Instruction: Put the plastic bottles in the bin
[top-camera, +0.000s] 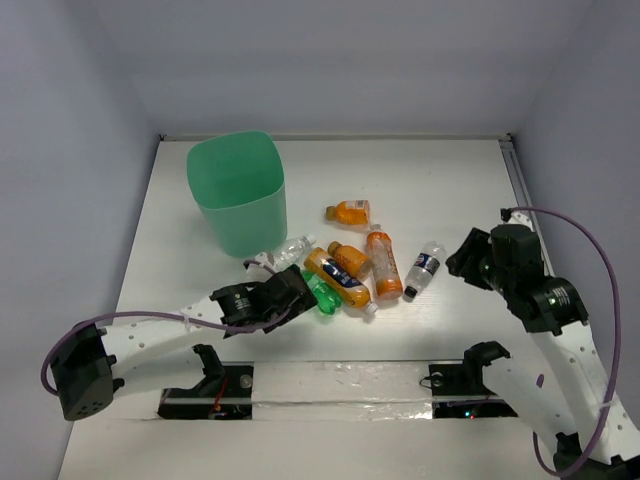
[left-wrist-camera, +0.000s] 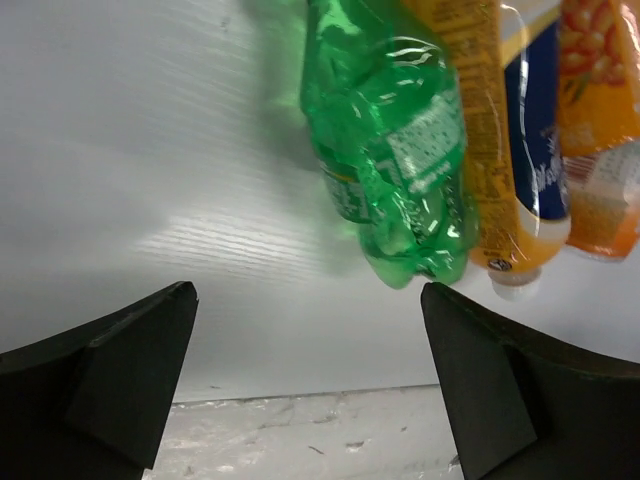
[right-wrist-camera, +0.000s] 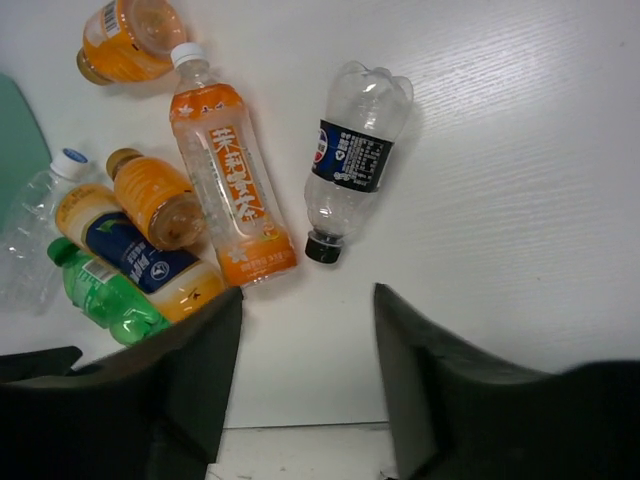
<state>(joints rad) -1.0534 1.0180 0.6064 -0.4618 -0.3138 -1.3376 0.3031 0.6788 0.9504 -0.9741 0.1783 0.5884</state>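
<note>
The mint-green bin (top-camera: 235, 190) stands upright at the back left, and its edge shows in the right wrist view (right-wrist-camera: 14, 140). Several bottles lie on the table beside it. They are a green one (top-camera: 322, 293) (left-wrist-camera: 400, 150), a clear one (top-camera: 285, 252), an orange one with a blue label (top-camera: 342, 281) (left-wrist-camera: 510, 150), a tall orange one (top-camera: 383, 263) (right-wrist-camera: 230, 190), two short orange ones (top-camera: 349, 212) (top-camera: 351, 258), and a clear dark-labelled one (top-camera: 424, 269) (right-wrist-camera: 355, 160). My left gripper (top-camera: 303, 297) (left-wrist-camera: 308, 300) is open and empty just short of the green bottle's base. My right gripper (top-camera: 462, 265) (right-wrist-camera: 308, 300) is open and empty, right of the dark-labelled bottle.
Grey walls close the table at the back and both sides. A taped strip (top-camera: 340, 375) runs along the near edge between the arm bases. A purple cable (top-camera: 590, 240) loops over the right arm.
</note>
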